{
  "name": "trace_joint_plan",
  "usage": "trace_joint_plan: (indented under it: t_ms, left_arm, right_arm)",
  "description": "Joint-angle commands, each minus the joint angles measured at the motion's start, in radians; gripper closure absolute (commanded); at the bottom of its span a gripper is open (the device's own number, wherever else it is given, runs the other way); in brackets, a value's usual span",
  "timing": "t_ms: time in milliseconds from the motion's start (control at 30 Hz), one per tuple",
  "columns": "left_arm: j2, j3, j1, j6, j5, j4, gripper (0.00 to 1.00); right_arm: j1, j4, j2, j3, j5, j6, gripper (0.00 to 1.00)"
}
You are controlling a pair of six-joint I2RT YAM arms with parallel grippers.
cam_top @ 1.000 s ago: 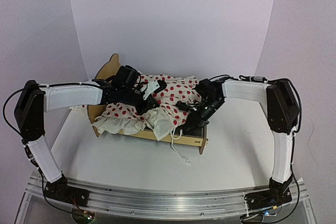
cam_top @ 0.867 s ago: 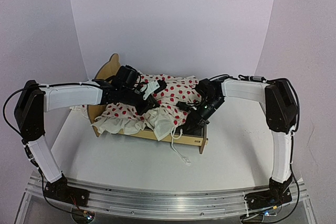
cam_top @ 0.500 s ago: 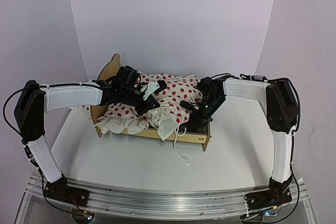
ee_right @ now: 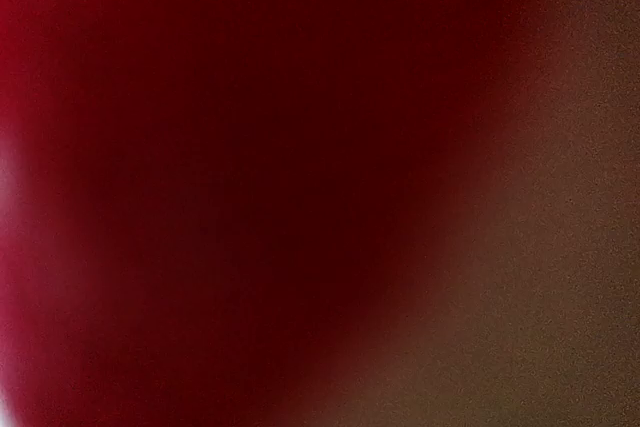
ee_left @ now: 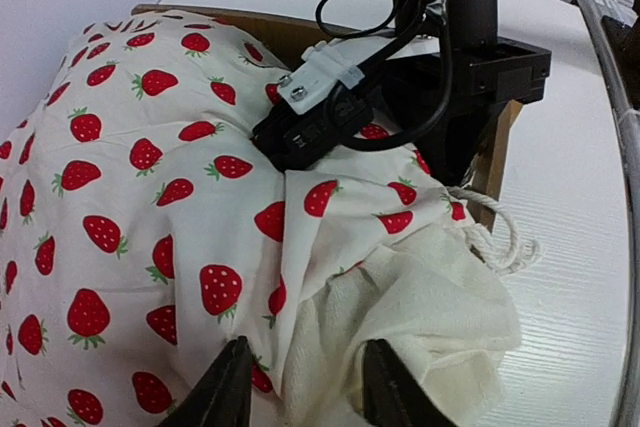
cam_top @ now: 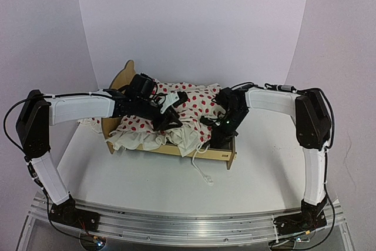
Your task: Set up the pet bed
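The pet bed [cam_top: 216,155] is a light plywood frame in the middle of the table, its scalloped headboard [cam_top: 124,76] at the left. A white strawberry-print blanket [cam_top: 194,101] with a cream underside lies bunched over it. My left gripper [cam_top: 170,120] hovers over the blanket's near edge. In the left wrist view it [ee_left: 305,392] is open, with a fold of blanket [ee_left: 150,157] between the spread fingers [ee_left: 232,387]. My right gripper [cam_top: 215,138] reaches down into the foot end of the bed [ee_left: 503,142]; its tips are hidden and its own camera shows only dark red blur.
A white cord [cam_top: 203,173] trails from the bed's foot onto the table, and also shows as a cord [ee_left: 492,244] in the left wrist view. Some white cloth [cam_top: 88,123] peeks out left of the bed. A metal rail [cam_top: 188,225] runs along the near edge. White walls stand close behind.
My left gripper has opened on the blanket fold. The bed's foot end has shifted slightly right and back, and the right gripper has moved with it.
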Motion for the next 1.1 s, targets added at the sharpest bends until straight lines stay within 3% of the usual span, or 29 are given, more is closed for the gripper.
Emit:
trace_joint_plan:
  t_ms: [0, 200, 433, 633, 767, 900, 1067]
  left_arm:
    - [-0.004, 0.082, 0.006, 0.065, 0.164, -0.066, 0.53]
    - [0.012, 0.135, -0.058, 0.160, 0.265, -0.174, 0.48]
    - [0.057, 0.151, -0.129, 0.197, 0.300, -0.206, 0.47]
    - [0.160, 0.217, -0.167, 0.162, 0.256, -0.218, 0.57]
    - [0.193, 0.228, -0.187, 0.184, 0.208, -0.215, 0.58]
    - [0.250, 0.255, -0.220, 0.199, 0.143, -0.227, 0.55]
    - [0.314, 0.329, -0.241, 0.162, 0.032, -0.214, 0.42]
  right_arm:
    - [0.025, -0.115, 0.119, -0.021, 0.148, -0.034, 0.91]
    - [0.091, -0.118, 0.132, 0.036, 0.210, -0.084, 0.72]
    - [0.083, -0.142, -0.020, 0.063, 0.252, -0.058, 0.65]
    - [0.072, -0.201, -0.144, 0.074, 0.231, -0.007, 0.59]
    - [0.070, -0.216, -0.196, 0.040, 0.271, 0.013, 0.58]
    - [0.062, -0.214, -0.216, 0.042, 0.280, 0.034, 0.58]
    - [0.022, -0.201, -0.260, 0.014, 0.313, 0.068, 0.58]
